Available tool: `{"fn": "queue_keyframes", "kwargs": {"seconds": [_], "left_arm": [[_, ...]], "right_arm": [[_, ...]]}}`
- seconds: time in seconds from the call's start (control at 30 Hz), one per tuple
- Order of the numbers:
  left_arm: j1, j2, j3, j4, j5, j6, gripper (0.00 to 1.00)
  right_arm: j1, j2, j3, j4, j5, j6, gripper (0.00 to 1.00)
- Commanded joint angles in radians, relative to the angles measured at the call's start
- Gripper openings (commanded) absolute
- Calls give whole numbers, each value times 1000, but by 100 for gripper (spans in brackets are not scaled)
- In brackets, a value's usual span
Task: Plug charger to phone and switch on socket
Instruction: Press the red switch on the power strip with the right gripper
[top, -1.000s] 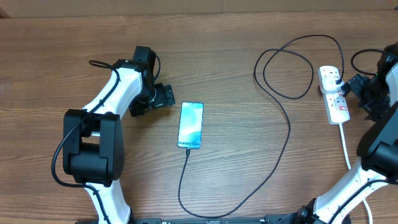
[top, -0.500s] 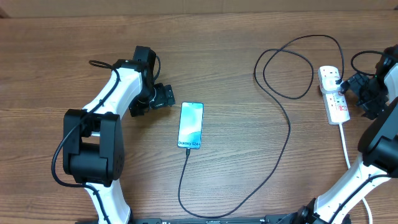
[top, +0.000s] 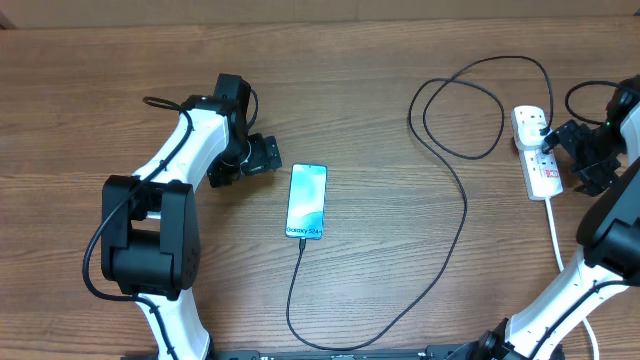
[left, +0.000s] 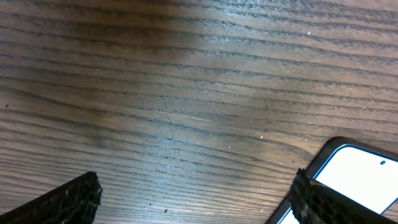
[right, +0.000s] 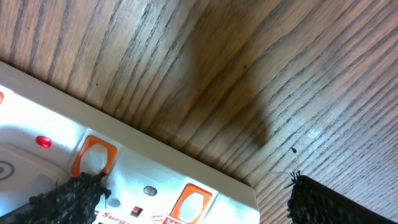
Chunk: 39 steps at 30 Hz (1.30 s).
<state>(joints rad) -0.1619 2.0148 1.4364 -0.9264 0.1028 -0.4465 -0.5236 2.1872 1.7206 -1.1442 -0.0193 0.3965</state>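
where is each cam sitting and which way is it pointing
overhead: above the table, looking straight down; both arms, the phone, charger and socket show.
left wrist: on the left arm, facing down at the table; left gripper fingers in the bottom corners.
right wrist: low over the socket; right gripper fingers in the bottom corners.
shared: left wrist and overhead both show the phone; right wrist and overhead the socket.

This looks like a robotics lab bench, not a home or an office. A wood-grain surface (top: 380, 60) carries a few staged props: a phone (top: 307, 201), a white power strip (top: 538, 160) and a thin black charger cable (top: 465, 215). A white-and-black left arm (top: 185, 140) and right arm (top: 610, 240) are mounted at its near edge, with black wiring running along them.
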Motion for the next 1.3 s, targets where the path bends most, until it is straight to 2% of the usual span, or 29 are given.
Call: {"fn": "queue_keyframes", "kwargs": {"seconds": [0.0, 0.2, 0.37, 0.5, 0.8, 1.1, 1.27], "left_arm": [[-3, 10, 17, 0, -7, -3, 99], [-3, 10, 17, 0, -7, -3, 99], [-3, 10, 17, 0, -7, -3, 100], [-3, 10, 17, 0, -7, -3, 100], [-3, 10, 17, 0, -7, -3, 99], [-3, 10, 17, 0, -7, -3, 99], [-3, 10, 17, 0, -7, -3, 100]], "right_arm": [[14, 41, 1, -2, -35, -12, 100], [11, 39, 8, -31, -35, -82, 100], [-16, 12, 106, -166, -25, -101, 100], [-16, -43, 175, -248, -27, -177, 100], [16, -171, 177, -286, -27, -216, 100], [16, -175, 177, -340, -27, -216, 100], [16, -175, 177, -302, -27, -216, 100]]}}
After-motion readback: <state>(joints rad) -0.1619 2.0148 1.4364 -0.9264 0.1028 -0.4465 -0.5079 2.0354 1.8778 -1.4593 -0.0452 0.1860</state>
